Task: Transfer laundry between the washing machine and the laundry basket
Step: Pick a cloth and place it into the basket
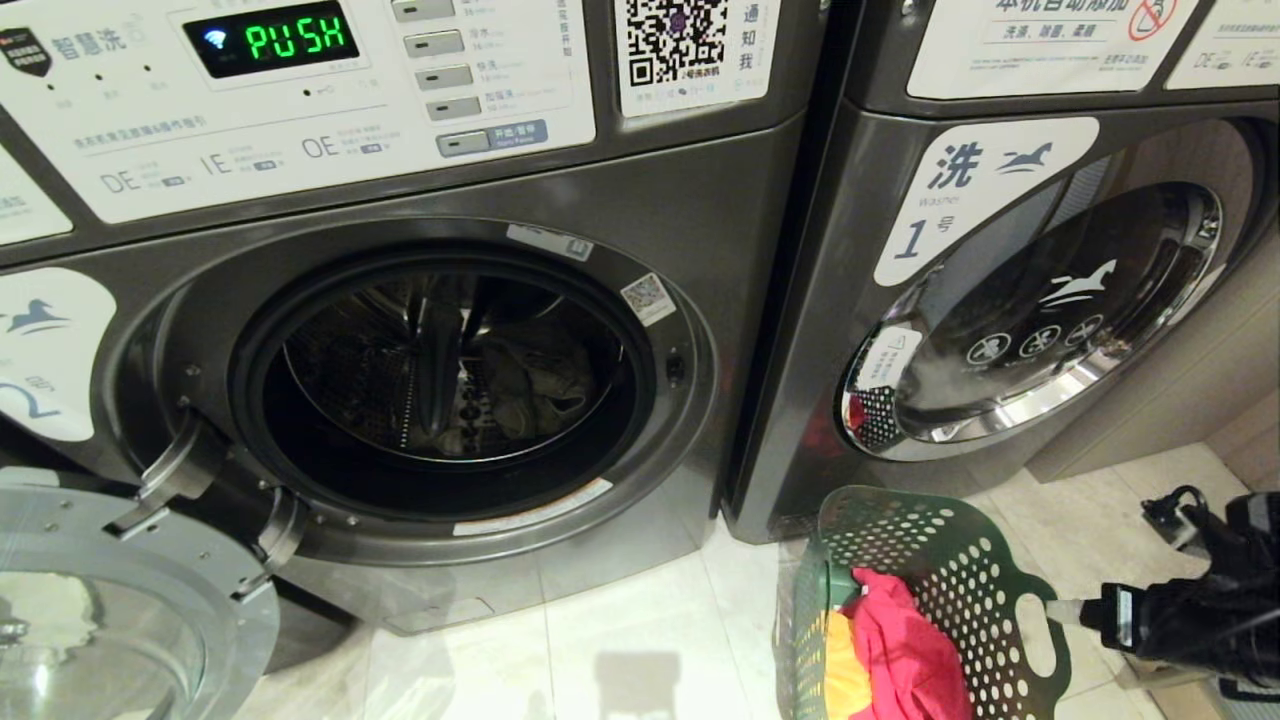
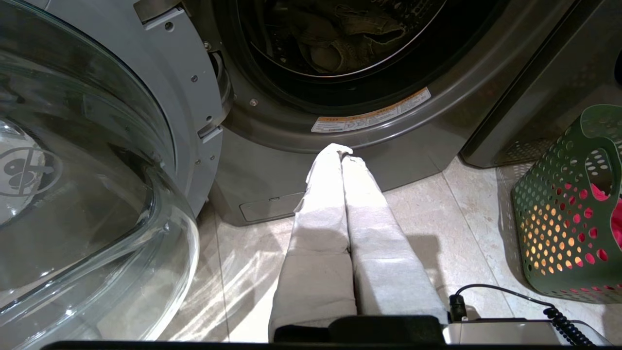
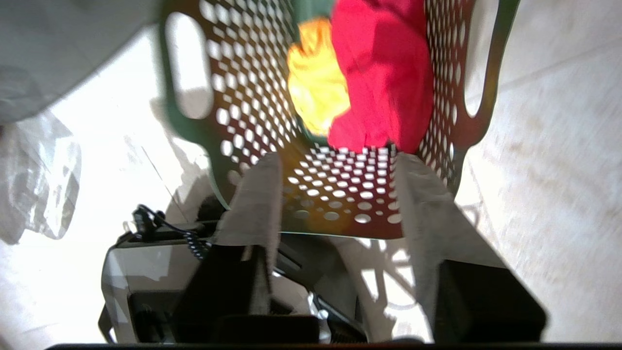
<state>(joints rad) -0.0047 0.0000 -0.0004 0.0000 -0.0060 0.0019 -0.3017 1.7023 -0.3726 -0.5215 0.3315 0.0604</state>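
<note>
The washing machine (image 1: 700,250) marked 2 stands with its door (image 1: 110,600) swung open to the left. A grey-green garment (image 1: 530,380) lies crumpled in the drum, and the left wrist view shows that garment (image 2: 350,39) too. The green perforated laundry basket (image 1: 940,560) sits on the floor at the lower right, holding a red-pink garment (image 1: 900,650) and a yellow one (image 1: 845,670). My right gripper (image 1: 1062,610) hovers at the basket's outer rim; seen from its wrist, the right gripper (image 3: 335,160) is open and empty, facing the red-pink garment (image 3: 384,73). My left gripper (image 2: 341,151) is shut, low before the washer.
The like machine marked 1 (image 1: 1040,320) stands to the right with its door shut, close behind the basket. A black cable and plug (image 1: 1180,510) of my own gear show above the pale tiled floor (image 1: 640,620). The open glass door (image 2: 73,194) fills the space beside my left arm.
</note>
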